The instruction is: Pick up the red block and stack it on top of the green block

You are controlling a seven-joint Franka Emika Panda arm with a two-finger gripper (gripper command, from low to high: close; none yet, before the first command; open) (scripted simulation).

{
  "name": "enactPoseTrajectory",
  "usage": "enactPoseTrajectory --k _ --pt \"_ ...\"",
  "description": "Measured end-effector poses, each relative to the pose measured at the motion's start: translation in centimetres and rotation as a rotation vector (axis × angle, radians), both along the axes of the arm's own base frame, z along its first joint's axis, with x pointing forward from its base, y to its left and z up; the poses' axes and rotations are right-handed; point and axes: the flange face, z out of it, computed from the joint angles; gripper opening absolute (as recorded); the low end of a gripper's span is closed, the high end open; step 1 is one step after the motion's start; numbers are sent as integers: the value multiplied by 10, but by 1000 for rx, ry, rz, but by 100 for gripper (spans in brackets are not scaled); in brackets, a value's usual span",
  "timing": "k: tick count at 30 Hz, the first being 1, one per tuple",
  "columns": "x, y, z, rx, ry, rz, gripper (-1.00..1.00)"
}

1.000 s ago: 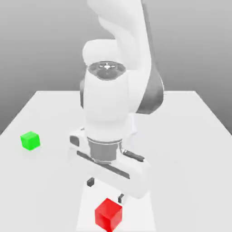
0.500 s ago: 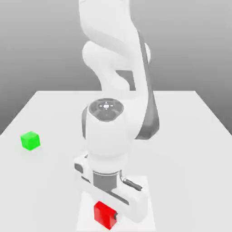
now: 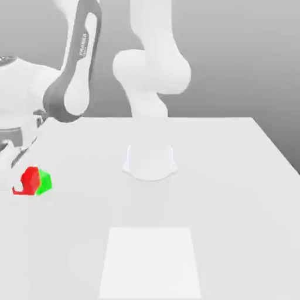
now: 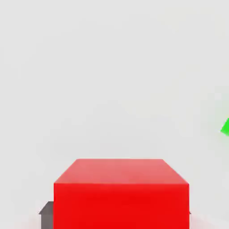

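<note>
Across to the green block [image 3: 44,182] swings the red block [image 3: 31,180], now overlapping it in the exterior view, with the gripper closed around the red one. We're into the carry, it seems, the green block off to one side in the hand view, so next comes lining up over the green block before any lowering.
</note>
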Motion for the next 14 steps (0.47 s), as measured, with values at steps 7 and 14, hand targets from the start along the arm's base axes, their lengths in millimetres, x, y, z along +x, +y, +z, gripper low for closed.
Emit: enactPoseTrajectory --k 7,14 --pt "-96 -17 -20 11 -40 -344 -100" --pt "-97 -15 -56 12 -41 -346 100"
